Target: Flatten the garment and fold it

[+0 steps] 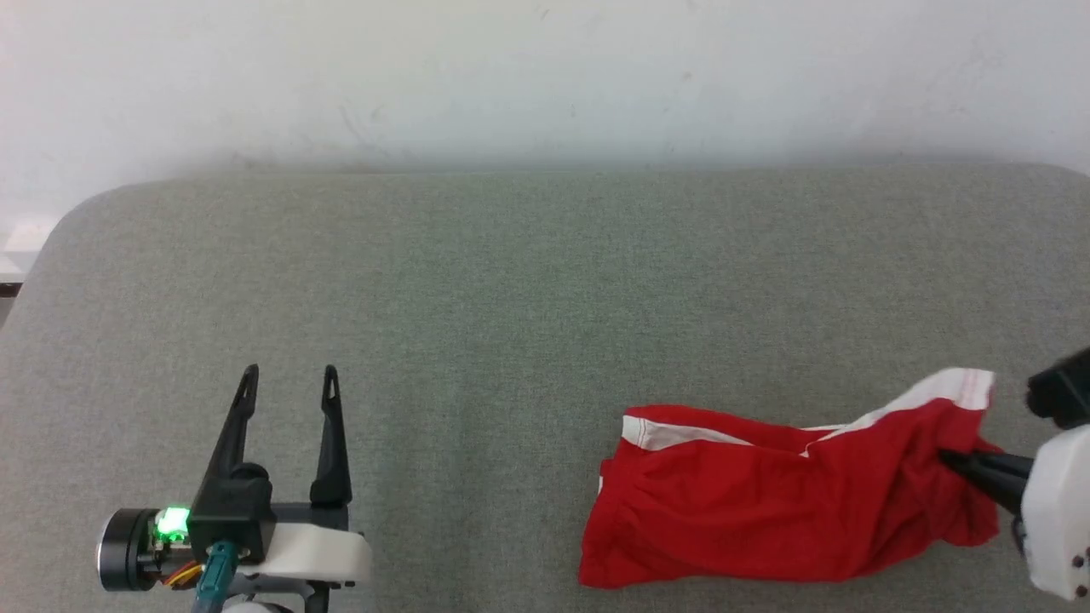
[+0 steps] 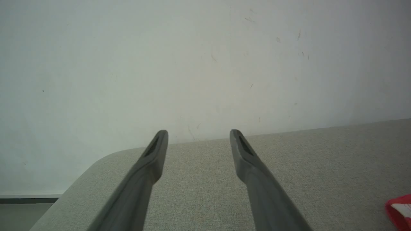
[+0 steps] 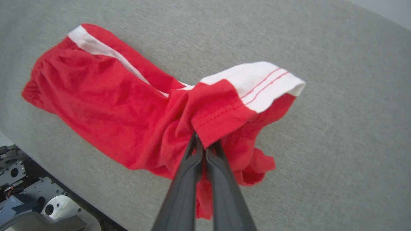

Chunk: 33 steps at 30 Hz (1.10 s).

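The red shorts (image 1: 766,502) lie bunched on the grey table (image 1: 511,281) at the lower right, one white hem band (image 1: 945,387) raised at their right end. My right gripper (image 1: 949,460) comes in from the right edge and is shut on a red fold of the shorts (image 3: 128,109), just below the white band (image 3: 257,83); its tips (image 3: 204,141) are buried in the cloth. My left gripper (image 1: 288,375) stands open at the lower left, well apart from the garment, nothing between its fingers (image 2: 154,154). A red corner of the shorts (image 2: 399,208) shows in the left wrist view.
The padded table surface (image 2: 208,192) runs back to a pale wall (image 1: 545,77). Its rounded left corner (image 1: 60,230) and the near edge (image 3: 80,195), with my base hardware (image 3: 38,208) below it, bound the space. Open grey surface lies between the two grippers.
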Available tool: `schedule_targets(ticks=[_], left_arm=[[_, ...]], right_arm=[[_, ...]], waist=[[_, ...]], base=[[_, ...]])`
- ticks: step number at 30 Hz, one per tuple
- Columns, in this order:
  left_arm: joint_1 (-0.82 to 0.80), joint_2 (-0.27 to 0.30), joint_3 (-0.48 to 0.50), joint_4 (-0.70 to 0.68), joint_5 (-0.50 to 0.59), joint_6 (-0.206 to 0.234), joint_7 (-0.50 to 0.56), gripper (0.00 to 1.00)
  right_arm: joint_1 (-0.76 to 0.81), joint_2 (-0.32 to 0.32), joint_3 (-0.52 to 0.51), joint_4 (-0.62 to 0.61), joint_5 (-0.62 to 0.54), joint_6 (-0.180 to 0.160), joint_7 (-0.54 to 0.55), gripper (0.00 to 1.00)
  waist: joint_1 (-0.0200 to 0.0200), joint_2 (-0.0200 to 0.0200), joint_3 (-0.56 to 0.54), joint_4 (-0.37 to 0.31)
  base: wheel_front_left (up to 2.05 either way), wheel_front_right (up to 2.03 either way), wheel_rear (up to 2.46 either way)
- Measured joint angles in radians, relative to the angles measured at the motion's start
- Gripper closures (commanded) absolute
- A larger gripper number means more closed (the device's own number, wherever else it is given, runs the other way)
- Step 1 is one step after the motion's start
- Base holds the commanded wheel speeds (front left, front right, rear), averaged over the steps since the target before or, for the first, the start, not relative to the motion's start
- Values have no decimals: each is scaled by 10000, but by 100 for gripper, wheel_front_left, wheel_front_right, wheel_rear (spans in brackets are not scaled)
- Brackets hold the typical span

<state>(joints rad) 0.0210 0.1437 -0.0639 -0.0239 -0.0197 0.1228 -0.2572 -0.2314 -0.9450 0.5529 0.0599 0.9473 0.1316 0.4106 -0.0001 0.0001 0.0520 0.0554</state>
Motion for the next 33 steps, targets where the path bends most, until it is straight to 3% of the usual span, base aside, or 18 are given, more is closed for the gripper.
schedule_targets(ticks=[8, 14, 18, 25, 28, 32, 33], left_arm=[[-13, -136, -31, -127, -2, -81, 0, 0], [-246, -245, -100, -165, -2, -151, 2, 0], [-429, -316, -105, -182, -2, -155, 0, 0], [-723, -456, -167, -184, -2, -163, 0, 0], [-770, -487, -188, -157, -2, -163, 0, 0], [-839, -516, -157, -134, -2, -161, 2, 0], [-839, -516, -138, -134, -2, -159, 0, 0]], right_arm=[[33, 548, 102, -2663, -742, 0, 1064, 100], [-1023, 1630, 1269, -3030, -1427, 0, 1638, 100], [-2024, 2541, 2276, -2322, -1645, 0, 1789, 100], [-3326, 3741, 3726, 445, -1622, 0, 1756, 100], [-3546, 3979, 4349, 1538, -1618, 0, 1546, 100], [-3839, 4077, 4911, 2079, -1482, 12, 865, 100], [-3881, 4056, 5024, 2098, -1473, 12, 650, 94]], waist=[[0, -1, 173, 155], [1, -1, 476, 381], [1, -1, 718, 549], [2, -1, 1119, 824], [2, -1, 1242, 942], [1, -1, 1297, 1013], [2, -1, 1286, 995]], base=[[0, 0, 0], [0, 0, 0], [0, 0, 0], [0, 0, 0], [0, 0, 0], [0, 0, 0], [0, 0, 0]])
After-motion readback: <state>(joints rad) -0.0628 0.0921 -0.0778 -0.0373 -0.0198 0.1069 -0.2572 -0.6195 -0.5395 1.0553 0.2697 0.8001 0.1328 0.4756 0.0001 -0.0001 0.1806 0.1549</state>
